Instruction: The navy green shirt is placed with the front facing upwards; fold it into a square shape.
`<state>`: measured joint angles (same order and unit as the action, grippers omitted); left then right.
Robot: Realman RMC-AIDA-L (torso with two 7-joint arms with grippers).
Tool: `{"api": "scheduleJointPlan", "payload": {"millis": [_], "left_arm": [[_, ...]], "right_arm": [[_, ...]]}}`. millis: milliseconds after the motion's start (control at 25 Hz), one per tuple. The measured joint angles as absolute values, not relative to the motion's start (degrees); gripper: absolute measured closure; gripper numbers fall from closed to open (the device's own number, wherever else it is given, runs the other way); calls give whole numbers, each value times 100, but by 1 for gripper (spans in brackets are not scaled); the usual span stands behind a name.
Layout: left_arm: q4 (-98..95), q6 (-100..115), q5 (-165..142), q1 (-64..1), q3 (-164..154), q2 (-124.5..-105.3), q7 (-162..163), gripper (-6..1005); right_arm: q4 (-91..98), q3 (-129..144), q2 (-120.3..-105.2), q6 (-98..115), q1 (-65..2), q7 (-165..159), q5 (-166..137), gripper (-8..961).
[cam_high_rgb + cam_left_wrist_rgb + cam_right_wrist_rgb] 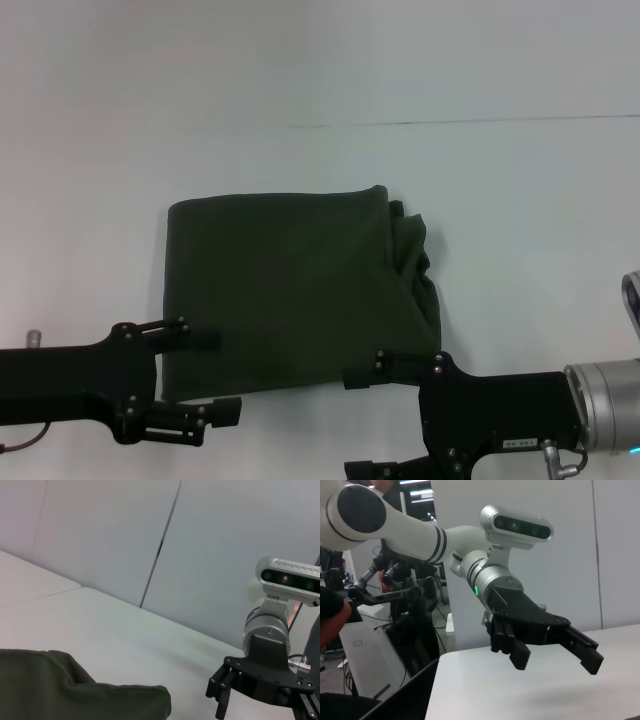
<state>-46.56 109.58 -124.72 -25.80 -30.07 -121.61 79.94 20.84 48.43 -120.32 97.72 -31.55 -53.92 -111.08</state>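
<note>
Lying folded at centre frame in the head view, the shirt [290, 290] is judged soft and limp, best pinched at its bottom corners. Left gripper [200, 378] and right gripper [375, 420] are seen open, empty, below it. The right wrist view also shows the left fingers [520, 655] spread.

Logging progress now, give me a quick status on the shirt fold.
Left gripper open at the shirt's near left corner. Right gripper open at near right corner. Shirt folded roughly square, untidy right edge. Nothing in the way.
</note>
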Motion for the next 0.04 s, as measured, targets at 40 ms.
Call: {"api": "scheduleJointPlan", "payload": {"millis": [40], "left_arm": [[-4653,10958,-12472,-2590,-3010,-12158,7994,48]], "right_arm": [[2068,4843,-12032,9770,-3153,-5386,-11108,23]]}}
